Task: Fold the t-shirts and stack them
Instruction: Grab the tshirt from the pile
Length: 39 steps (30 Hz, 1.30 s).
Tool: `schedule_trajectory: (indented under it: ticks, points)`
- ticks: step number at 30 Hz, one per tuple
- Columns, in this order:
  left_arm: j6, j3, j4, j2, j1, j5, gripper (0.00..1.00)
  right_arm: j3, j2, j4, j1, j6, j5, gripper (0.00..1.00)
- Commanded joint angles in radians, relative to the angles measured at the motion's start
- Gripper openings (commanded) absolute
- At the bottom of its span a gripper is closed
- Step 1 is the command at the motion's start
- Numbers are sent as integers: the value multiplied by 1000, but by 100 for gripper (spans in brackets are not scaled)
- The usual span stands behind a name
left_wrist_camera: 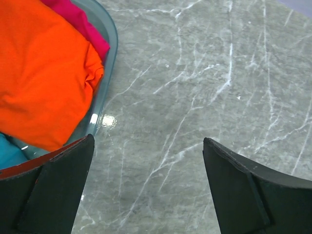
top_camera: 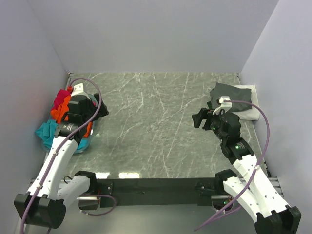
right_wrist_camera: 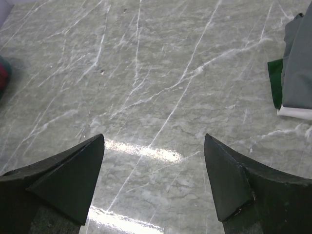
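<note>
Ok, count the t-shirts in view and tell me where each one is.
5. The magenta-red shirt, orange shirt and teal shirt are heaped in the tub, left; the dark grey shirt lies on the white shirt, far right. Others may be hidden.

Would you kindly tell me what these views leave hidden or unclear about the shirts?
Top view: the left arm covers much of the tub and the orange t-shirt, so the number of shirts inside is unclear.
Left wrist view: the teal t-shirt is cut off by the left edge.
Right wrist view: the dark grey t-shirt runs off the right edge, and the green strip beside it is unidentifiable.
</note>
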Motion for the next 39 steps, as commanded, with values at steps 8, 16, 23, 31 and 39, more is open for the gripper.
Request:
schedule_trajectory:
  ticks: [8,16,23,31,39]
  points:
    - [-3,40,-15,32,8,-39,99,1,-6,34,5,-13,9,89]
    - [-220,42,-107,93,22,-306,99,1,-3,38,5,-10,-21,89]
    - [-546,-90,-141,135,68,-543,100,3,-19,38,5,-10,-52,89]
    - [-577,-182,-109,103,256,-545,99,12,15,41,5,-11,-71,89]
    - [-586,-216,-34,121,408,-479,99,18,4,32,5,-11,-83,89]
